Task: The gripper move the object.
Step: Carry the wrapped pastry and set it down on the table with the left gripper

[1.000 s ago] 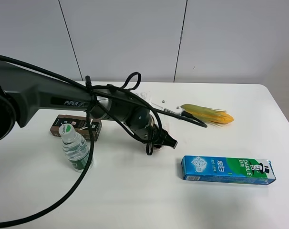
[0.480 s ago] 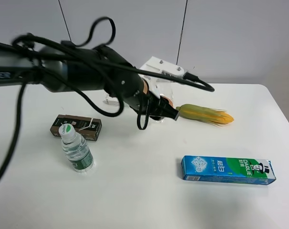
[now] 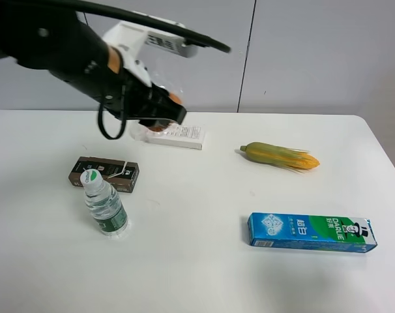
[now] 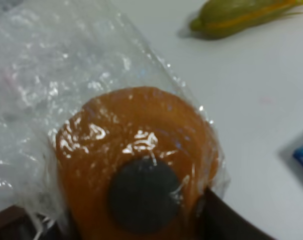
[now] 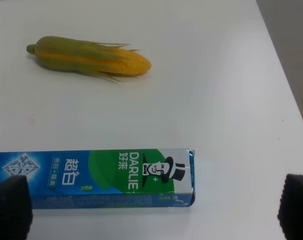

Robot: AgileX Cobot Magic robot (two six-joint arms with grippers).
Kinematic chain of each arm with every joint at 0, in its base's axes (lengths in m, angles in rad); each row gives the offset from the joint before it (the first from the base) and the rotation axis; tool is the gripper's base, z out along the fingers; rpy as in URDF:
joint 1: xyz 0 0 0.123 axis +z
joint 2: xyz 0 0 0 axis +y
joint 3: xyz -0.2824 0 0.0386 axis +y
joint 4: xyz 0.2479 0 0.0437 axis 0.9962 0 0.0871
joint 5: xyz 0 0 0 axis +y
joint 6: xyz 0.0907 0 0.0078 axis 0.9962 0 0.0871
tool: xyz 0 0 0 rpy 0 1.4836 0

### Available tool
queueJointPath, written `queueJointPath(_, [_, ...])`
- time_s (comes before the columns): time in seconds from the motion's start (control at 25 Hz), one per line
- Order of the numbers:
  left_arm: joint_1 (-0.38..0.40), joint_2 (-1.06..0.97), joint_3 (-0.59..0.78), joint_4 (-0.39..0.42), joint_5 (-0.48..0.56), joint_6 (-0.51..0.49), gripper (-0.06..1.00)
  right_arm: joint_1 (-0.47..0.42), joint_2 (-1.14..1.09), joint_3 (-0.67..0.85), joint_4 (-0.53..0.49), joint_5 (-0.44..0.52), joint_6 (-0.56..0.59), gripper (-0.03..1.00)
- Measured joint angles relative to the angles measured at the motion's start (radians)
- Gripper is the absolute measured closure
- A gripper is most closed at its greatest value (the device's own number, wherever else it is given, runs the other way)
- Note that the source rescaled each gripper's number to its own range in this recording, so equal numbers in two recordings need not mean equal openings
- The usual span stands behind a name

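My left gripper (image 3: 163, 112) is raised above the back left of the table and is shut on the object (image 3: 175, 99), a round orange puck in a clear plastic bag. In the left wrist view the orange puck (image 4: 141, 135) with its dark grey centre disc fills the frame, wrapped in the crinkled bag (image 4: 51, 70), with a dark finger (image 4: 226, 220) at its edge. My right gripper (image 5: 151, 212) is open and empty, its fingertips high above the table. The right gripper is out of the exterior view.
A white flat box (image 3: 178, 135) lies under the left gripper. A corn cob (image 3: 279, 155) lies at the back right, and the blue-green toothpaste box (image 3: 311, 233) at the front right. A water bottle (image 3: 105, 203) stands by a brown box (image 3: 104, 173) on the left.
My left gripper has lifted the bagged object off the table's middle and carried it up and to the back left. The white box it hid now shows.
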Motion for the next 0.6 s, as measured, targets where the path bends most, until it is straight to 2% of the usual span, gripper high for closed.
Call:
queueJointPath(0.36, [0.294,-0.404,0.346,0.000,-0.002,-0.045,0.94,0.000,0.000,0.000,0.000,0.000,0.000,-0.03])
queueJointPath(0.6, [0.483,-0.540,0.555,-0.003,-0.003,-0.119,0.94,0.000,0.000,0.000,0.000,0.000,0.000,-0.03])
